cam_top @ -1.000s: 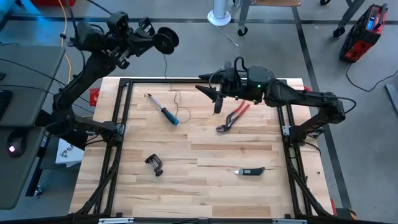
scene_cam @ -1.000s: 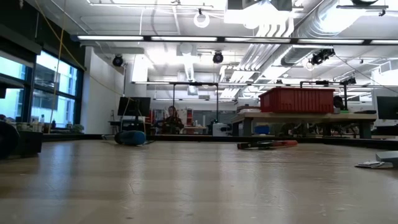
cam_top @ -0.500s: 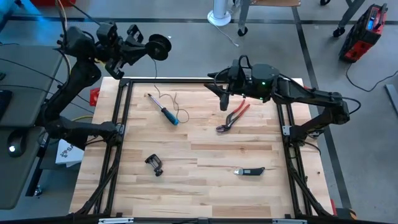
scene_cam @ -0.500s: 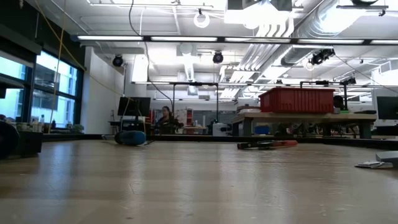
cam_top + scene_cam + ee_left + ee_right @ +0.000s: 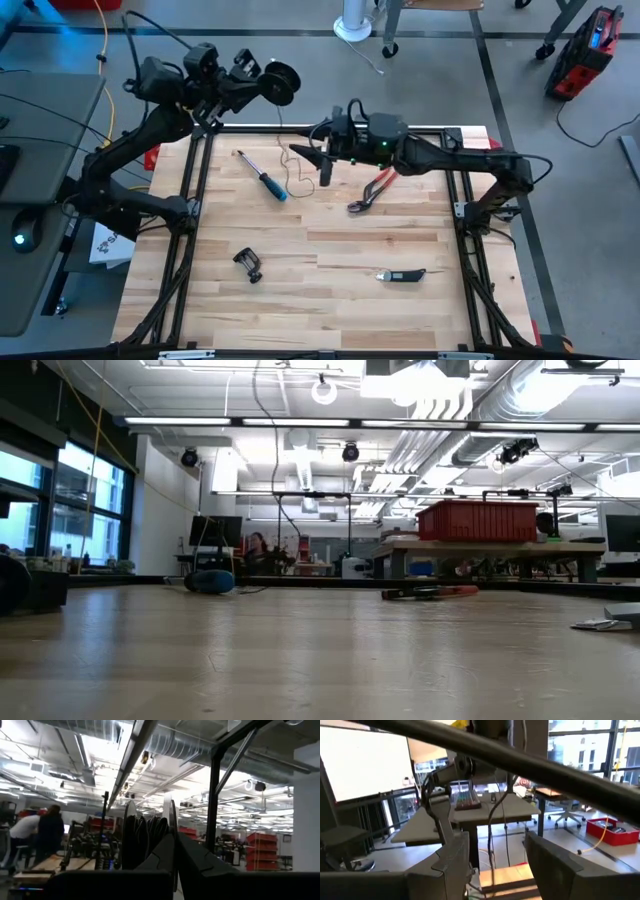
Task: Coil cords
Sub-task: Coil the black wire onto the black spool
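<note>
The small black reel [image 5: 281, 82] hangs in the air just past the table's far edge, with my left gripper [image 5: 262, 86] shut on it. In the left wrist view the reel [image 5: 145, 837] shows two upright discs with dark cord wound between them. The hair-thin cord [image 5: 297, 182] drops from the reel and lies in a loose loop on the wood by the screwdriver. My right gripper [image 5: 313, 163] is open and level, above the table near its far edge. In the right wrist view the cord [image 5: 491, 827] runs upright between the two fingers, apart from both. My left gripper pinches the rim of one reel disc [image 5: 169, 827] between its two shut fingers [image 5: 192, 857]. The fingers come from the table's left, slanting a little upward. The reel is lifted clear, its discs upright, and the cord trails down from it, slack.
On the wood lie a blue-handled screwdriver [image 5: 265, 178], red pliers [image 5: 375, 188], a black clamp [image 5: 248, 263] and a dark knife-like tool [image 5: 402, 274]. A black frame [image 5: 300, 129] rims the table. There is bare wood in the middle and near the front.
My left gripper has carried the reel first toward the left, then toward the table's right and near edge. My right gripper has first drifted right, then gone toward the table's left and sunk a little, and now stands at the cord. Neither gripper has opened or shut.
</note>
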